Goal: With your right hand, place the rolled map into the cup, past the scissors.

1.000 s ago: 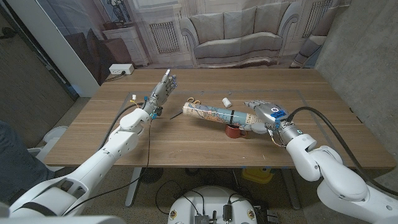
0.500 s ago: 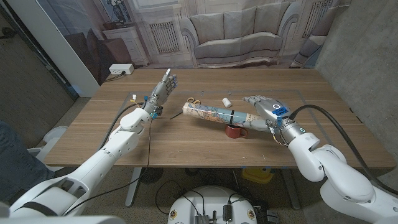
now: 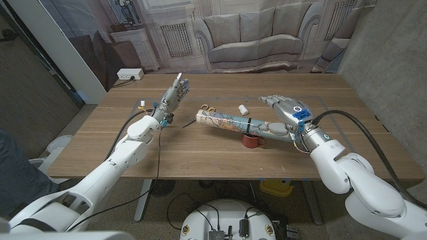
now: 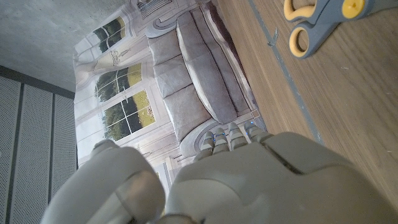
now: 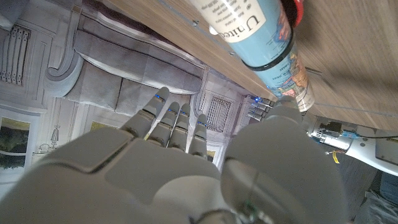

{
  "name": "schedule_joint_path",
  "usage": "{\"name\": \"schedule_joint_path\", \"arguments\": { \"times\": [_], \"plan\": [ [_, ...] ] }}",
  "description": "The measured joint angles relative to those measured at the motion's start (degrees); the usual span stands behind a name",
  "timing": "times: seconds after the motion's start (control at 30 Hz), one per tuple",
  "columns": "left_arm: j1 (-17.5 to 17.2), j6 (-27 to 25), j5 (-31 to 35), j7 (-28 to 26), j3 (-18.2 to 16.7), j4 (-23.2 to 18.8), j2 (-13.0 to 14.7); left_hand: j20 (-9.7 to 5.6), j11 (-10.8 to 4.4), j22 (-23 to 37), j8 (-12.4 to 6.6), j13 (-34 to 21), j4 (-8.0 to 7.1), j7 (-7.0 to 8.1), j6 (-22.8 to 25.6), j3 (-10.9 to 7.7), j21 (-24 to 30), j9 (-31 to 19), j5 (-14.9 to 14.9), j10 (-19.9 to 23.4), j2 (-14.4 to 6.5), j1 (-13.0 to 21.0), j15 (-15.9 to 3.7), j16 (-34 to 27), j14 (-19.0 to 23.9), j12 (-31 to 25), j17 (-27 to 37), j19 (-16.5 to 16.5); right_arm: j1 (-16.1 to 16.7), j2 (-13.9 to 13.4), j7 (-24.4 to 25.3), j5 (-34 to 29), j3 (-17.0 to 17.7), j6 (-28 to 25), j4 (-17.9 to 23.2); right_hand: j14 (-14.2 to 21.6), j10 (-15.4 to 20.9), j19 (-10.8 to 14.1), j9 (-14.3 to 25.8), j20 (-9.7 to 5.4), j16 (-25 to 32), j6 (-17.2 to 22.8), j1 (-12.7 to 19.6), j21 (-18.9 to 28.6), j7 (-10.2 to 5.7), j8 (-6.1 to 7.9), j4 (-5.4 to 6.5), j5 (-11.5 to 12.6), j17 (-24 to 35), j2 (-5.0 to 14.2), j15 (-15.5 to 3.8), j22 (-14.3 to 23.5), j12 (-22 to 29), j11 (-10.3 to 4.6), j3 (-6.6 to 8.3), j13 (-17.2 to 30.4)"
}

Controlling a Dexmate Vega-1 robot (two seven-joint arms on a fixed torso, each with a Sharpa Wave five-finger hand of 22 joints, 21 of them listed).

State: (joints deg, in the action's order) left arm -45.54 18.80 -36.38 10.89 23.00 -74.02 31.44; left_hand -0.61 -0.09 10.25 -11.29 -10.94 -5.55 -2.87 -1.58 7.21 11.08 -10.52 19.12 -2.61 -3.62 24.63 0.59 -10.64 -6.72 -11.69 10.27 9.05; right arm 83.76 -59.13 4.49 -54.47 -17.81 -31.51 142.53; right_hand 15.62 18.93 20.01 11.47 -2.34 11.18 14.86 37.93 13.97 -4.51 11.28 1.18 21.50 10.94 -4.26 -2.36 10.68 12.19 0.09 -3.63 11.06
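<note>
Rolled map (image 3: 227, 123) lies across red cup (image 3: 251, 141), not in it; scissors (image 3: 208, 108) just beyond. My right hand (image 3: 285, 115) released, fingers spread beside map's near end. Paper tube looks light, crushable, likely slick: take mid-length, gently.

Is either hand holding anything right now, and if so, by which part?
Nothing is held. The right hand is open above and apart from the rolled map, which lies across the red cup. The left hand stands empty, fingers extended.
</note>
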Motion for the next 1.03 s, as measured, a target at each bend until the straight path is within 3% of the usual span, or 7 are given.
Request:
{"name": "schedule_joint_path", "arguments": {
  "times": [1.03],
  "plan": [
    [-3.13, 0.17, -0.42, -1.24, -1.55, -3.89, 2.47, 0.21, 0.0, 0.0, 0.0, 0.0, 0.0, 0.0, 0.0, 0.33, 0.0, 0.0, 0.0, 0.0, 0.01, -0.01, 0.0, 0.0, 0.0, 0.0, 0.0, 0.21, 1.61, 4.47, 6.26, -1.7, 4.08, 6.64, -0.22, 1.33, 1.22, 0.61, 0.01, 0.0, 0.0, 1.02, -1.8, -0.27, 1.02, 0.4, 0.88, 0.89, -0.02, 0.9, -0.1, 0.0, 0.55, 0.0, -0.88, 0.0]
  ]
}}
